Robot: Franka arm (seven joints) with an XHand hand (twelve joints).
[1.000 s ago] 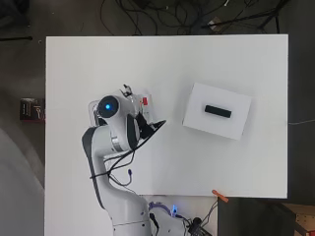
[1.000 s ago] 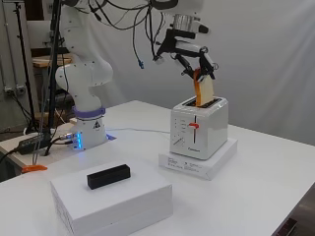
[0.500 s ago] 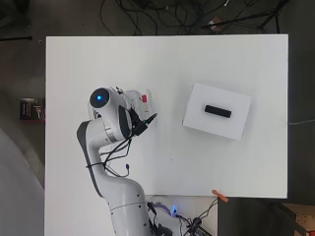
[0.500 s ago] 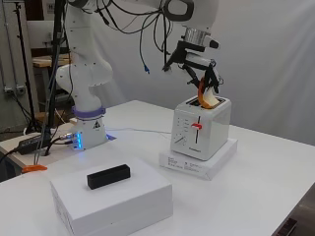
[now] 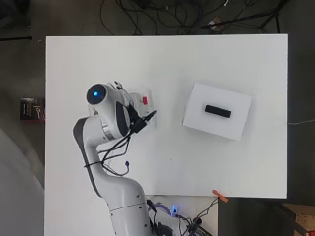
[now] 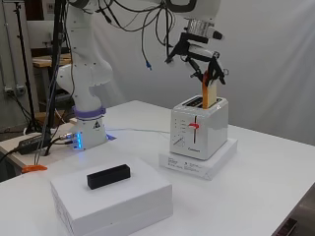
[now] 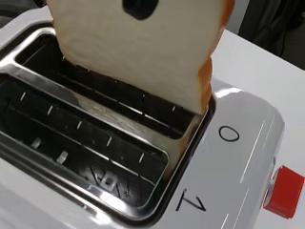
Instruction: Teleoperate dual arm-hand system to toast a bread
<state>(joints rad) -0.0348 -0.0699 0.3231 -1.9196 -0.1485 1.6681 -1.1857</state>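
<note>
Side view, upper right of centre: the hand [image 6: 205,63] pinches the top of a bread slice [image 6: 209,95] between curled fingers. The slice stands upright, its lower edge just above the rear slot of the white toaster [image 6: 198,129]. Wrist view: the slice's bottom edge hovers just over that slot while the neighbouring slot is empty, and the red lever [image 7: 283,192] shows at lower right. Judged progress: slice being lined up; insertion, release and pressing the lever remain. The toaster rests on a flat white box [image 6: 199,159] on the white table [image 6: 275,191]. At lower left, a black block [image 6: 109,176] lies on another white box [image 6: 111,199]. Pale curtain behind.
</note>
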